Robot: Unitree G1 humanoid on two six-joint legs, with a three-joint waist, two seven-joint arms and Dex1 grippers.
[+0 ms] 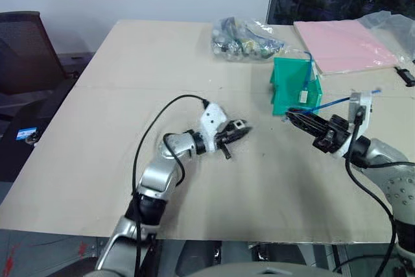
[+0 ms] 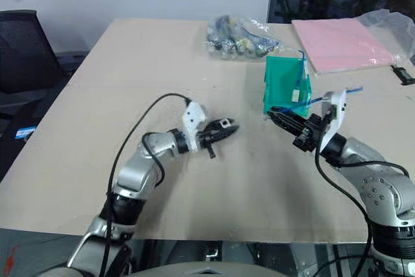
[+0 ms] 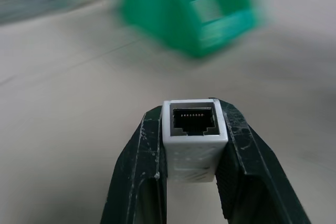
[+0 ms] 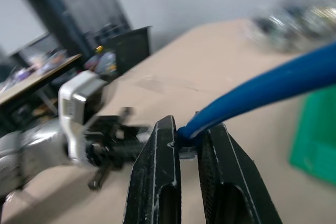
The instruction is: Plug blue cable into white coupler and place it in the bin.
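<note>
No brand or legible writing is showing on anything here. The left hand [image 3: 191,145] is sitting at the centre of the left eye view, its two black fingers [image 3: 137,171] clamping one tiny white plastic boxy coupler [image 3: 193,129] — its dark socket opening is facing outward, with a row of thin contacts showing inside. The right hand [image 4: 189,145], at the right of centre in that view, is pinching shut on the end of one thin bright-blue network cable [image 4: 273,85], just behind its plug; the rest of the cable is trailing off toward the right edge of the frame. The two hands are pointing toward each other above the pale tan desk [image 1: 130,63], a clear gap lying between them.

One small teal-green plastic bin [image 1: 293,85] is standing on the desk just above the right hand in the frame. Inside it a second blue cable [image 1: 307,69] is hanging with a second small white coupler [image 1: 303,96] at its lower end. One clear plastic bag of mixed parts [image 1: 245,38] is lying at upper centre — one flat pink folder [image 1: 343,43] is resting at upper right. One dark office chair [image 1: 23,50] is standing off the desk at the left edge.
</note>
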